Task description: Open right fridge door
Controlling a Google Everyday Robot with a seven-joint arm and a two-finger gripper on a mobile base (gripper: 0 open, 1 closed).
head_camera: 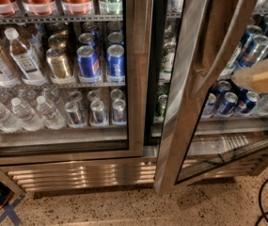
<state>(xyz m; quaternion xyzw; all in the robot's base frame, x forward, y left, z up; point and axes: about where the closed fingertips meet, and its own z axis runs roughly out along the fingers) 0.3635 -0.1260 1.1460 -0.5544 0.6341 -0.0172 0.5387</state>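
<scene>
The right fridge door [183, 102] stands ajar, its brushed-steel frame swung out toward the camera and leaning across the right half of the view. Blue and silver cans show through its glass. A curved steel handle [218, 46] runs down the door's face. My gripper [258, 76] is a beige shape at the right edge, level with the lower end of the handle and just to its right. Whether it touches the handle cannot be told. The left door [136, 69] is closed, with water bottles and cans behind it.
A steel kick grille [82, 173] runs along the fridge base. A black cable [265, 197] lies on the speckled floor at the lower right. A blue tape cross [9, 212] marks the floor at the lower left.
</scene>
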